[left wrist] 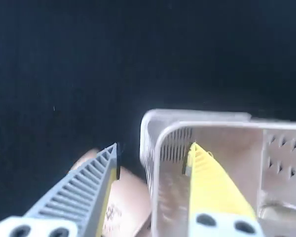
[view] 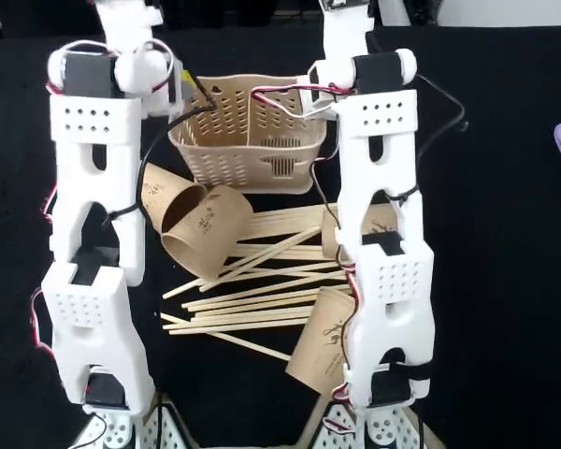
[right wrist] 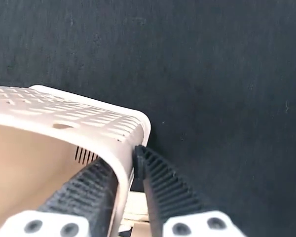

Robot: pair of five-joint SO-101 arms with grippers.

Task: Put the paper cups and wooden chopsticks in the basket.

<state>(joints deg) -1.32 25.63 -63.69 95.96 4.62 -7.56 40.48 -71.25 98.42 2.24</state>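
Between the spread fingers of our left gripper (left wrist: 153, 146) stands a wall of the basket (left wrist: 197, 117). The yellow finger (left wrist: 212, 187) is inside and the grey finger (left wrist: 84, 192) is outside, over a paper cup (left wrist: 130, 197). Our right gripper (right wrist: 122, 159) pinches another wall, one finger on each side. Back behind both pairs of fingers, outside the basket, lie the paper cups (view: 192, 220) and wooden chopsticks (view: 262, 285).

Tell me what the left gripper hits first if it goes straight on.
Probably the basket: the left gripper is open astride its corner wall, yellow finger inside, grey finger outside, so the wall would run deeper between them. Depth is unclear.
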